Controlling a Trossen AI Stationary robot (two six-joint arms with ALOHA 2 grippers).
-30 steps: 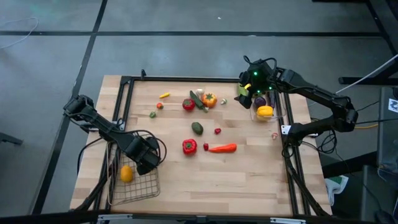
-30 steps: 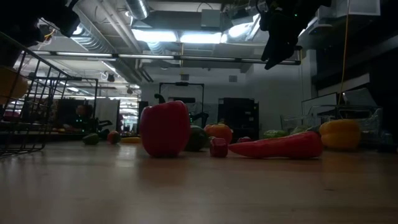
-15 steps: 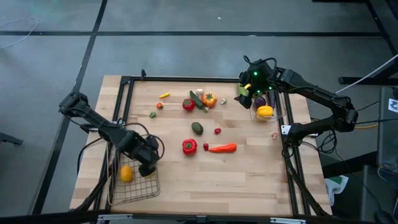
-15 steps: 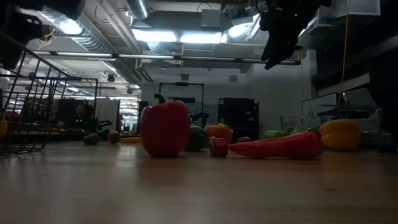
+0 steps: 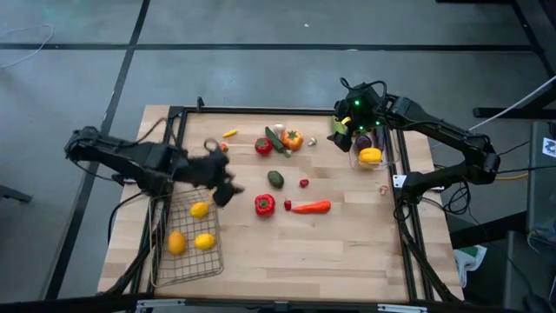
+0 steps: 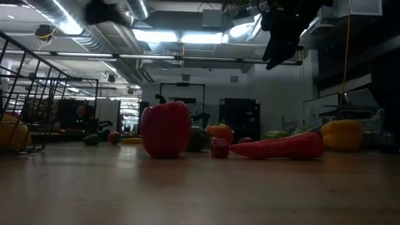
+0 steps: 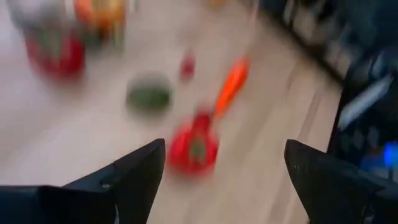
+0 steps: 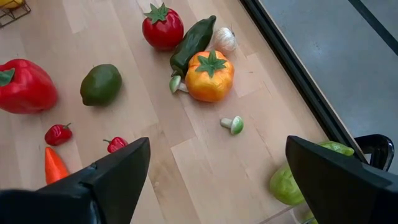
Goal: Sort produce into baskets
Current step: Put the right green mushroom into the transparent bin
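- Pale wooden table [image 5: 347,243] inside a black frame, on a grey floor; dim workshop with ceiling lights behind it in the low view.
- Landmark: red pepper [image 5: 265,204], near the table's middle.
- Wire-mesh basket [image 5: 186,261] well to the left of the red pepper, at the table's left front corner; three yellow-orange fruits inside: one [image 5: 200,209] near the rim closest to the pepper, two [image 5: 176,243] [image 5: 205,242] deeper in.
- Left gripper [image 5: 221,187] just left of the red pepper, between it and the basket, above the table and blurred with motion; fingers [image 7: 134,174] spread apart in the left wrist view, nothing between them.
- Carrot [image 5: 311,207] just right of the red pepper; tiny red piece [image 5: 287,205] between the two.
- Dark green fruit [image 5: 275,179] just behind the red pepper; second small red piece [image 5: 304,183] beside it.
- Farther back from the pepper: tomato [image 5: 263,146], green cucumber [image 5: 278,143], orange pepper [image 5: 292,139], close together; garlic bulb [image 8: 225,39] and small mushroom [image 8: 233,125] near them.
- Clear plastic bin [image 5: 387,155] well to the right and behind the red pepper, holding a yellow pepper [image 5: 370,156] and a purple eggplant [image 5: 363,143].
- Right gripper [image 5: 347,126] raised beside the bin, on the side facing the pepper; fingers [image 8: 115,177] wide apart, empty.
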